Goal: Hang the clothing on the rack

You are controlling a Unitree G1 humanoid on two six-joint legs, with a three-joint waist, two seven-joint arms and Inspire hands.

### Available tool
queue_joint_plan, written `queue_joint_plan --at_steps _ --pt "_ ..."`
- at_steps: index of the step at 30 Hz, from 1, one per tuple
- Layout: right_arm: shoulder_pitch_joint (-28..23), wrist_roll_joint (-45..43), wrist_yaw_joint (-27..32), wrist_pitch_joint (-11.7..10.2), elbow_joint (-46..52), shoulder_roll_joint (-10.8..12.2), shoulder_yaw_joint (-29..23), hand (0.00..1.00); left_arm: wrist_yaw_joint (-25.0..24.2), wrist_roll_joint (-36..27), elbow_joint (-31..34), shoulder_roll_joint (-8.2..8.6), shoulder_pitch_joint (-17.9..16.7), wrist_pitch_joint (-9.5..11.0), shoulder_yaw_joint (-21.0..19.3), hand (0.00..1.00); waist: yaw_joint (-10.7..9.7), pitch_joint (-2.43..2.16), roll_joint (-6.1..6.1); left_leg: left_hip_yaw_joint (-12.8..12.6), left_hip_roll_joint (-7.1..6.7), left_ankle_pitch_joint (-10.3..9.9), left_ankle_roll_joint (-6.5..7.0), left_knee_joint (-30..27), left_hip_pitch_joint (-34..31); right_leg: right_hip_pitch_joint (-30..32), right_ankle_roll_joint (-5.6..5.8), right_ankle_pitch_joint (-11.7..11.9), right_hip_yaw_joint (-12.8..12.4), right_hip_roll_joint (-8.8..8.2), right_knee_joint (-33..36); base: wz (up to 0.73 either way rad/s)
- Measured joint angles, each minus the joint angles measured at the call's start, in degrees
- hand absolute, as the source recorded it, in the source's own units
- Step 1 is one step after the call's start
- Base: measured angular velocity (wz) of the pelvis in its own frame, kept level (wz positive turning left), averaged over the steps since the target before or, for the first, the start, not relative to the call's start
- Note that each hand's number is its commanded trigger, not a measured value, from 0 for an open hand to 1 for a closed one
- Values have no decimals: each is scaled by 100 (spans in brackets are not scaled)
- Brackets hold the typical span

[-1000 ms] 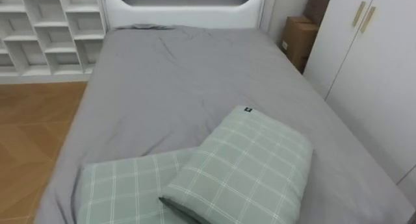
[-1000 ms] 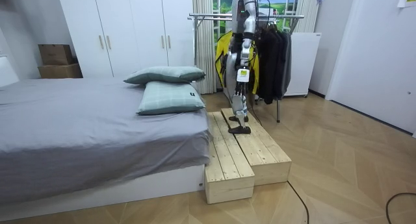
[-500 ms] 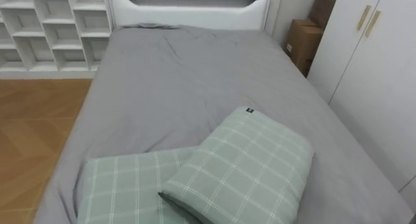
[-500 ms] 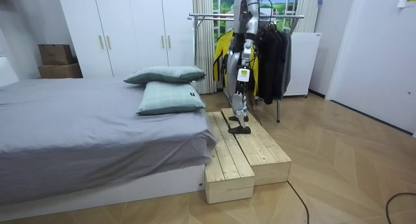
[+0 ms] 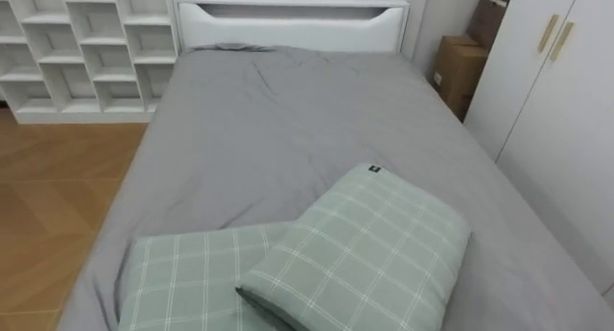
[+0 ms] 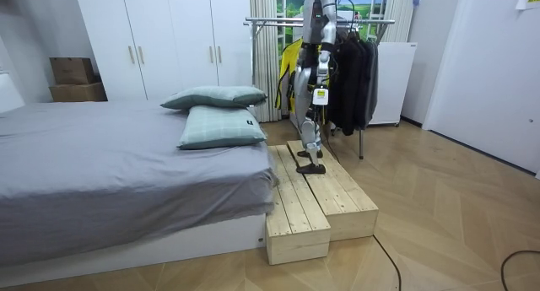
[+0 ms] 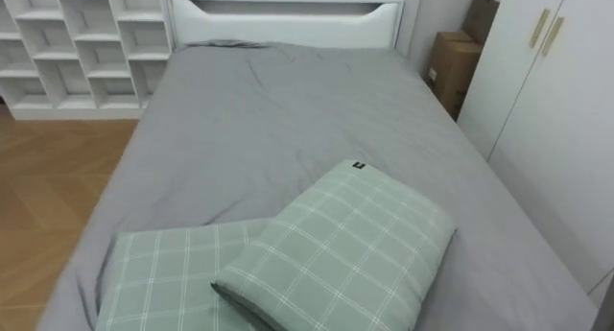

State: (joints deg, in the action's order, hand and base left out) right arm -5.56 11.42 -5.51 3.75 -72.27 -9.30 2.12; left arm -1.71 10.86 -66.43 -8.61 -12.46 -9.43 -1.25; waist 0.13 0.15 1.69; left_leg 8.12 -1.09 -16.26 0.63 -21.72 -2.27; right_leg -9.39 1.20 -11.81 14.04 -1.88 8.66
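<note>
Dark clothes (image 6: 354, 72) hang on a metal clothes rack (image 6: 270, 22) by the window, with a yellow garment (image 6: 291, 59) beside them. I stand on a wooden platform (image 6: 325, 194) between the rack and the bed's end, with the rack behind me and the bed ahead. My left hand (image 6: 318, 95) hangs at my hip in the room view, too small there to read. The eye views look along the grey bed (image 5: 278, 130), with two green checked pillows (image 5: 365, 254) closest to me.
A white headboard (image 5: 288, 22) and white cube shelves (image 5: 82, 43) are at the bed's far end. White wardrobes (image 5: 566, 91) and cardboard boxes (image 5: 460, 67) line the right side. Wooden floor (image 5: 48, 206) lies to the bed's left. The platform is two low wooden boxes side by side.
The eye view has shifted, so the bed and pillows sit a little further right: the camera moved. In the room view my left arm swung slightly toward the rack.
</note>
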Motion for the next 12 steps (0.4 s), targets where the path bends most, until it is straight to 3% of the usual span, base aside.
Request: queue_joint_plan --at_steps 5,12 --pt "8 -12 -61 -12 30 -36 21 0 -125 2 -1 7 182 18 29 0 18 79 -43 -8 10 -7 -6 3 -1 -3 -5 4 -8 6 16 2" --pt "-9 -25 -96 -61 98 -68 48 0 -297 8 -3 16 185 72 45 0 19 77 -78 -52 29 -9 -9 24 3 28 -11 8 -56 15 25 -2"
